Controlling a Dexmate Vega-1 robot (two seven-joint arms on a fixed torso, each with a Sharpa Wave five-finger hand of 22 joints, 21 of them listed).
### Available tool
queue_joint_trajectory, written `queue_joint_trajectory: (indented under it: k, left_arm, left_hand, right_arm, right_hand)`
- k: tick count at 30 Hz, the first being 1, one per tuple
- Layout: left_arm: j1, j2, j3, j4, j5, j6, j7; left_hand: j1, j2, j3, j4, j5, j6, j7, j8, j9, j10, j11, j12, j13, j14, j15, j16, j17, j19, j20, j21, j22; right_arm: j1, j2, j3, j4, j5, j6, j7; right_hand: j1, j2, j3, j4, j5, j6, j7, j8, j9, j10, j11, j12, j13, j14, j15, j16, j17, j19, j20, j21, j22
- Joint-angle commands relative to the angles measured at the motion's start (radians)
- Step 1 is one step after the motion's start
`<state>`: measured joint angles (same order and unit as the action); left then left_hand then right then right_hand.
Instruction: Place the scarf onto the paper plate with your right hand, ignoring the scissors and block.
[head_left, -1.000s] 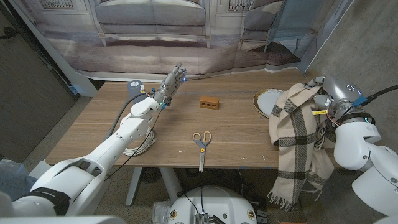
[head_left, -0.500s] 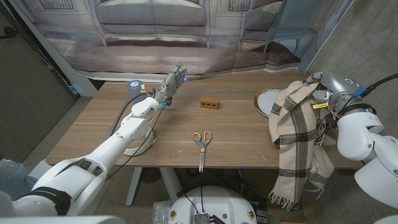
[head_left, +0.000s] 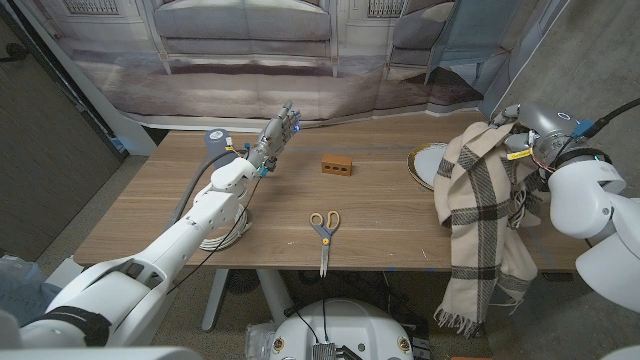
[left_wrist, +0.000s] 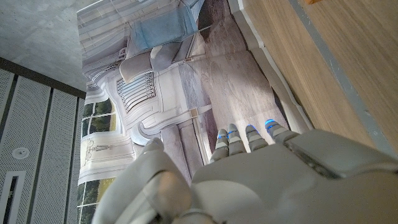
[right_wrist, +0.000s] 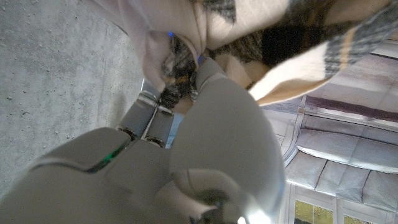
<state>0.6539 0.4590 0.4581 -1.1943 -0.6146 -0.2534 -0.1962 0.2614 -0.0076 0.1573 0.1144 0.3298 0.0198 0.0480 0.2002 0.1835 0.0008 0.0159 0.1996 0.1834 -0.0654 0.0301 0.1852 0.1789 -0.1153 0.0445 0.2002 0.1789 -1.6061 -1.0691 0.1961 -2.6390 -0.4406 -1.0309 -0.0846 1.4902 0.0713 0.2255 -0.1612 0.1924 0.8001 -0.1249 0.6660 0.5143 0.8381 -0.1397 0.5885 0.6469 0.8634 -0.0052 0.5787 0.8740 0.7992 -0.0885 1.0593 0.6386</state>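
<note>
A cream scarf (head_left: 478, 215) with dark plaid stripes hangs from my right hand (head_left: 512, 137) at the table's right end. Its fringed lower end dangles past the table's front edge. The hand grips the scarf's top, and the cloth hides most of the fingers. In the right wrist view the scarf (right_wrist: 273, 37) bunches over the hand (right_wrist: 186, 81). The paper plate (head_left: 427, 164) lies just left of the scarf, its right part covered by the cloth. My left hand (head_left: 277, 132) is raised over the far left of the table with fingers straight, holding nothing; it also appears as my left hand (left_wrist: 249, 162).
Orange-handled scissors (head_left: 323, 229) lie near the front middle of the wooden table (head_left: 160, 215). A small brown block (head_left: 338, 165) sits at mid-table. A blue-topped cylinder (head_left: 214, 138) stands near my left hand, and a coiled white cable (head_left: 225, 235) lies under the left arm.
My right hand has barely moved, and the scarf's fringe hangs about as high as before. The left arm has not moved.
</note>
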Motion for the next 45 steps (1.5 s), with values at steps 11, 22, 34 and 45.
queue_joint_trajectory:
  k: [11,22,34,45]
  left_arm:
    - [0.037,0.03,-0.013,-0.07,0.0,0.011,0.03]
    - [0.046,0.038,-0.017,-0.087,-0.001,0.009,0.036]
    - [0.043,0.041,-0.02,-0.095,-0.001,0.005,0.035]
    - [0.052,0.04,-0.026,-0.09,-0.005,-0.005,0.039]
  left_hand:
    - [0.001,0.014,-0.006,-0.002,0.003,0.006,0.006,-0.002,0.003,0.003,-0.001,0.003,0.006,0.002,0.002,0.004,0.006,-0.006,0.002,0.003,0.004]
    - [0.002,0.015,-0.008,-0.002,0.003,0.007,0.005,-0.002,0.003,0.005,-0.002,0.004,0.006,0.002,0.002,0.004,0.006,-0.007,0.003,0.003,0.004]
    - [0.003,0.016,-0.01,-0.002,0.002,0.007,0.006,-0.002,0.003,0.004,-0.003,0.004,0.006,0.003,0.002,0.004,0.005,-0.007,0.002,0.003,0.004]
    - [0.004,0.018,-0.012,-0.003,0.002,0.006,0.005,-0.002,0.003,0.005,-0.002,0.004,0.006,0.003,0.002,0.004,0.005,-0.007,0.002,0.003,0.004]
  right_arm:
    - [0.097,-0.037,0.053,0.009,0.084,0.0,0.114]
    - [0.182,-0.063,0.031,0.054,0.142,0.018,0.129]
    - [0.299,-0.11,-0.052,0.108,0.222,0.011,0.096]
    - [0.351,-0.143,-0.067,0.143,0.297,-0.007,0.075]
  right_hand:
    - [0.046,0.063,0.033,0.018,0.004,0.004,0.003,0.004,0.002,0.012,0.001,-0.002,0.102,0.127,-0.214,0.001,0.009,-0.003,-0.144,0.007,-0.004]
    - [0.045,0.063,0.036,0.017,0.003,0.006,0.004,0.004,0.001,0.018,-0.001,-0.006,0.106,0.127,-0.215,-0.003,0.013,-0.004,-0.144,0.009,-0.007]
    - [0.041,0.062,0.038,0.018,0.003,0.007,0.003,0.004,0.0,0.019,-0.001,-0.013,0.11,0.126,-0.214,-0.007,0.017,-0.006,-0.144,0.01,-0.011]
    - [0.039,0.062,0.041,0.017,0.002,0.006,0.002,0.003,0.0,0.02,-0.004,-0.018,0.115,0.126,-0.215,-0.011,0.021,-0.008,-0.144,0.012,-0.014]
